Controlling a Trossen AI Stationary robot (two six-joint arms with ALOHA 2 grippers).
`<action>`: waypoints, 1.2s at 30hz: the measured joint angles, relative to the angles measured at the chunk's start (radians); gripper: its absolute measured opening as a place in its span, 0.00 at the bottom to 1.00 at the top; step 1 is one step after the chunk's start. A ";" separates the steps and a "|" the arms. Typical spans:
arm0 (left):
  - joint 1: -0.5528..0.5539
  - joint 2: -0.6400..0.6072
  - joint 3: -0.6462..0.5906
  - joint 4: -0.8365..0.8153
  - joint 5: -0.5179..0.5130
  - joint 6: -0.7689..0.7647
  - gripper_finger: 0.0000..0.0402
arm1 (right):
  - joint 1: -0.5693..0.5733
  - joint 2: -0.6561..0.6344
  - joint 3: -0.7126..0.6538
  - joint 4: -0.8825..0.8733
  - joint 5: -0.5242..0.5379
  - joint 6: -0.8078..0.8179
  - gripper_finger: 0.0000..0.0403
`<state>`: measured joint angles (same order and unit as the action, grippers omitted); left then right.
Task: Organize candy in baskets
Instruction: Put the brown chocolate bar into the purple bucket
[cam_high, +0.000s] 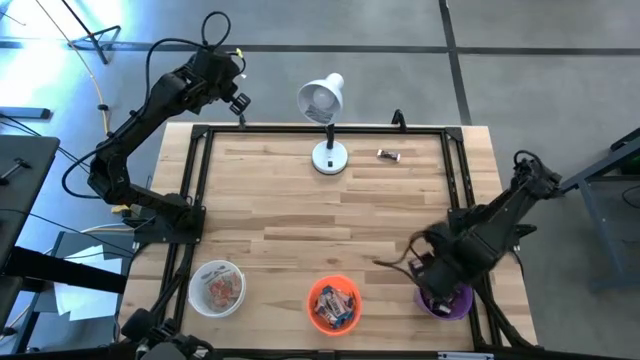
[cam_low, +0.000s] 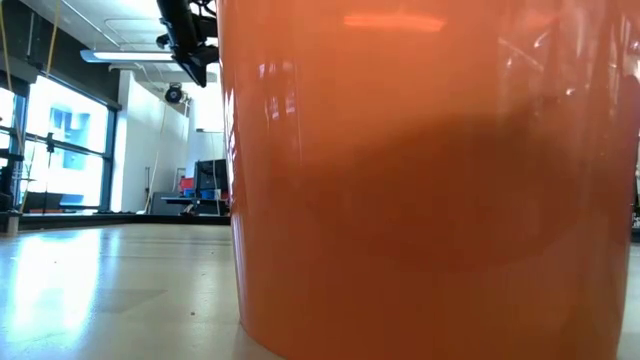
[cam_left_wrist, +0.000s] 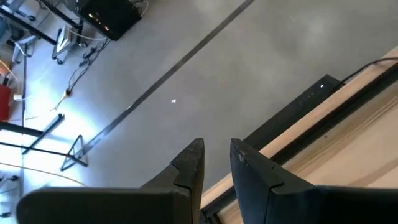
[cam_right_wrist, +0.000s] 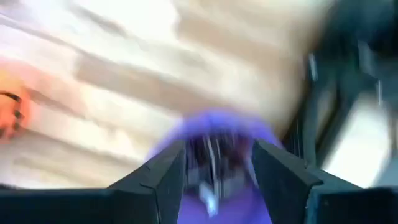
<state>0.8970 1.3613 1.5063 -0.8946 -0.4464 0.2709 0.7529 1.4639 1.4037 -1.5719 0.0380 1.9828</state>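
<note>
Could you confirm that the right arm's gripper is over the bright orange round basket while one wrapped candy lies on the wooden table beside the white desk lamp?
Not quite: the right gripper is over the purple round basket, as the high view shows. The bright orange round basket sits apart from it. The wrapped candy does lie beside the white desk lamp on the wooden table.

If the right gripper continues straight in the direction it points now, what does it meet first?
Most likely the purple basket: the right gripper points down into it, fingers apart, with wrapped candy blurred inside. Depth is unclear, so candy or basket may come first.
</note>
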 joint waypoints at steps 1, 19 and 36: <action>0.000 0.000 0.000 0.002 0.000 -0.010 0.16 | -0.025 0.000 -0.002 0.000 0.055 -0.072 0.44; 0.000 0.000 0.000 0.002 0.000 -0.048 0.16 | -0.815 -0.002 -0.128 0.146 0.297 -1.382 0.44; 0.000 0.000 0.000 0.001 0.000 -0.007 0.16 | -1.457 0.009 -0.314 0.682 -0.076 -1.959 0.44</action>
<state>0.8970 1.3613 1.5063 -0.8932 -0.4469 0.2636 -0.7041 1.4732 1.0896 -0.8902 -0.0379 0.0239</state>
